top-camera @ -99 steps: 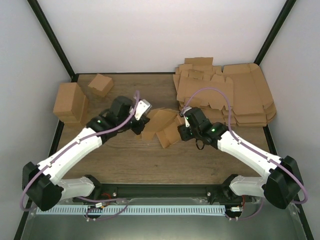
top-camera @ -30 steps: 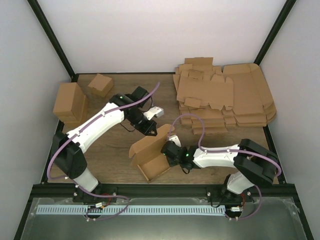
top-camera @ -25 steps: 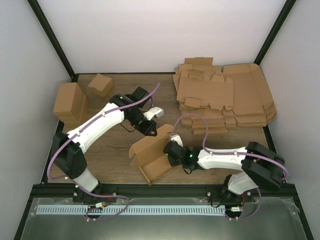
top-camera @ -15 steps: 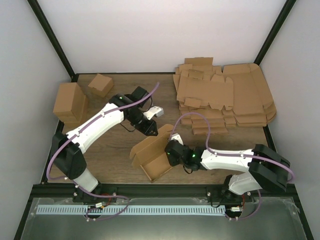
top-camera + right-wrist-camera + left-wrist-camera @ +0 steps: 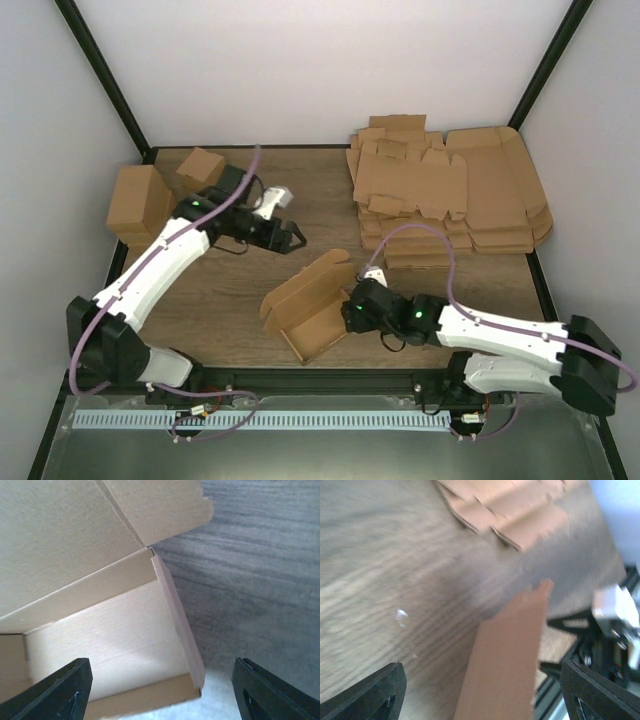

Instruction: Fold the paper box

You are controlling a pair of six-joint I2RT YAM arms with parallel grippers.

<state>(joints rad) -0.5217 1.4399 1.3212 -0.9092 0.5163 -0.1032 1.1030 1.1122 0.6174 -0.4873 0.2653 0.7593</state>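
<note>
The paper box (image 5: 305,315) sits near the front edge of the wooden table (image 5: 230,290). Its walls are raised into a tray and its lid flap stands open, so closing and tucking seem left. The left gripper (image 5: 291,237) and right gripper (image 5: 351,309) both gape wide, holding nothing.

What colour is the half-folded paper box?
Plain brown; the paper box shows best in the top external view.

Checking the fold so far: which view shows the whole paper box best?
Top external: the paper box shows whole, an open tray with its lid flap raised. Right wrist shows most of the tray and part of the lid; left wrist, only a blurred flap.
</note>
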